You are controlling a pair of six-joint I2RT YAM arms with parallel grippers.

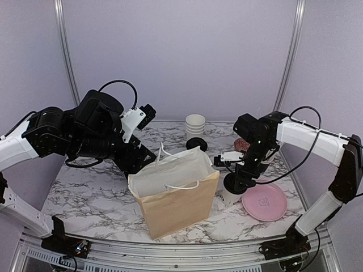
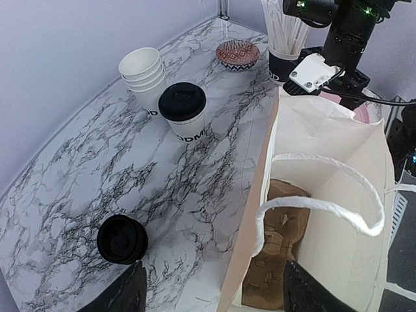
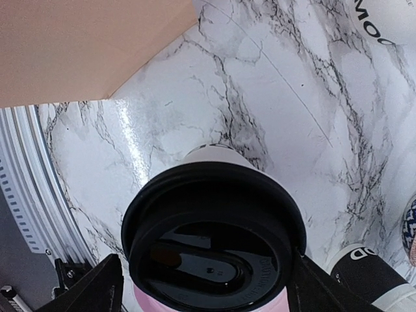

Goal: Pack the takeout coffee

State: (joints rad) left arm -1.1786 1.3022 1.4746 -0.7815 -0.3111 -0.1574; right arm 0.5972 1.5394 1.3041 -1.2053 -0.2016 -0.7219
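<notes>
Two lidded cups show on the marble table, and the takeout coffee is the one under the right gripper. It sits just right of the paper bag, outside it, and just beside the pink plate. We see this claw's fingers spread wide, one at each side of the black lid and very close to its rim; whether they press on it we cannot tell. The second lidded cup stands further back next to the stack of lidless cups, well apart from both claws. The left gripper hangs at the bag's left side, fingers wide apart and nothing held; the bag's near edge runs between them in the left wrist view. The bag stands upright, mouth open, with a brown cardboard insert at its bottom. A stack of loose black lids sits left of the bag
</notes>
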